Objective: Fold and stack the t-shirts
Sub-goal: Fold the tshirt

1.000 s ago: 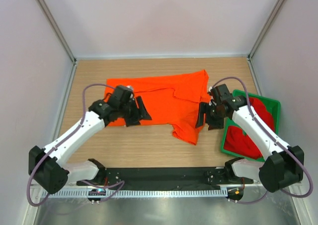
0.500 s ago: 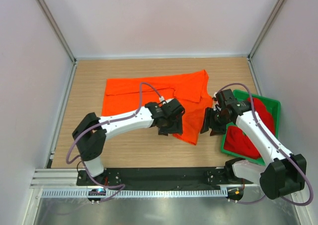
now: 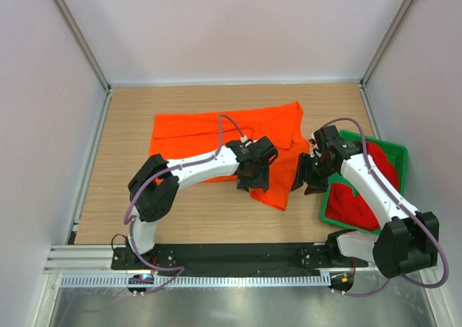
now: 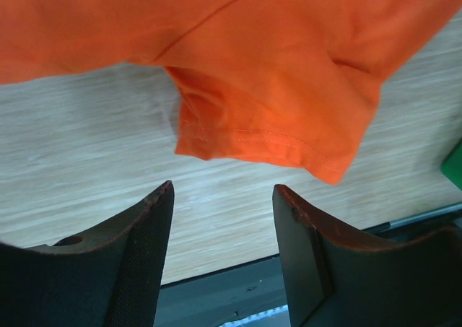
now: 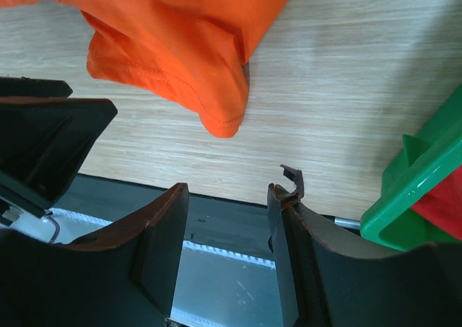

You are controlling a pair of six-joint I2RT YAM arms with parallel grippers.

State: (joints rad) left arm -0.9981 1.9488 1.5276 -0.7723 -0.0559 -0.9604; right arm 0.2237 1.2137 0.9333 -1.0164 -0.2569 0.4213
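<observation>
Low in the left wrist view, the left gripper (image 4: 222,197) has its fingers spread, with only bare table (image 4: 86,146) between them. The right gripper (image 5: 225,197), low in its own view, is likewise spread and empty. Just beyond both lies the loose sleeve (image 4: 267,125) of the orange t-shirt (image 3: 195,128), its hem bunched and partly tucked under. The step in hand looks like taking this sleeve to fold it inward. To do it well, each gripper should descend at a corner of the hem, pinch both layers close to the table, then carry them flat over the body, which spreads toward the upper left of the top view. At the right, the red t-shirt (image 3: 346,204) sits crumpled in the green tray (image 3: 399,154), not yet folded.
</observation>
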